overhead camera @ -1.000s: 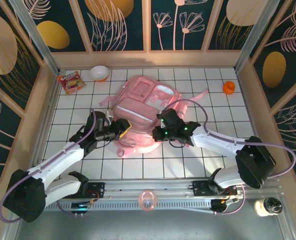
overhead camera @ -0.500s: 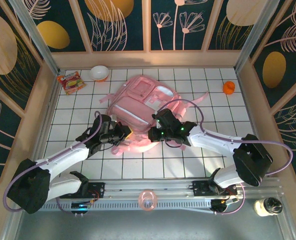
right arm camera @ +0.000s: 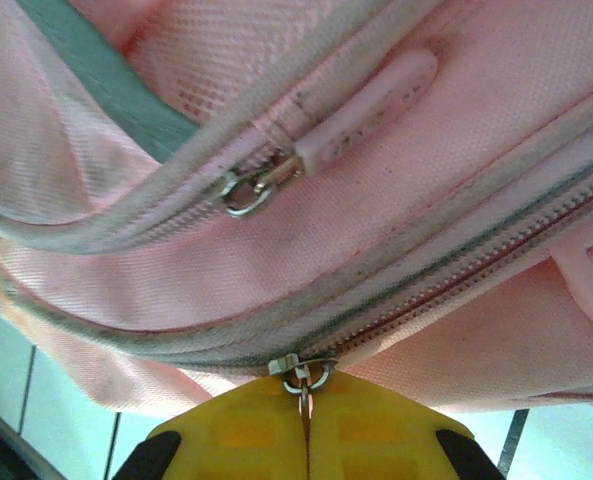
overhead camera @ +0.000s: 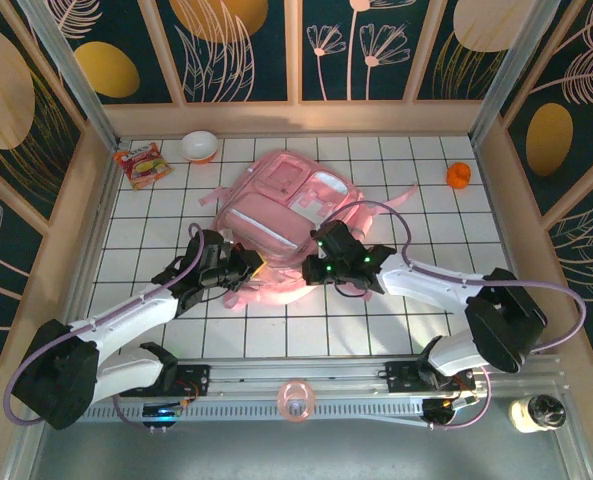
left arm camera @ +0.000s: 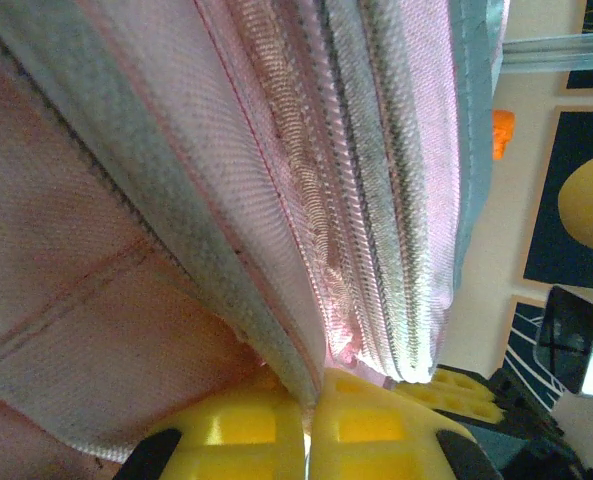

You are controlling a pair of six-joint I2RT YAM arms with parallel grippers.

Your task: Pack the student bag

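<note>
At mid-frame from above, the student bag (overhead camera: 286, 205) lies flat on the table (overhead camera: 416, 320). Soft and limp, it likely handles best by seams and zips. The left gripper (left arm camera: 311, 425) pinches its cloth edge; the right gripper (right arm camera: 306, 425) pinches a zip pull (right arm camera: 303, 380).

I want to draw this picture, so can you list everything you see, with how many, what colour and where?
backpack: one, pink, middle of the table
bowl: one, white, far left corner
snack packet: one, red and orange, beside the bowl
small orange thing: one, orange, far right side
ring: one, pink, on the near rail
bottle: one, pale with a dark top, near right corner
table: one, white with grid lines, under the backpack
left arm, right arm: white and black, reaching to the backpack
left fingers: yellow, shut on the backpack's edge
right fingers: yellow, shut on a zip pull
</note>
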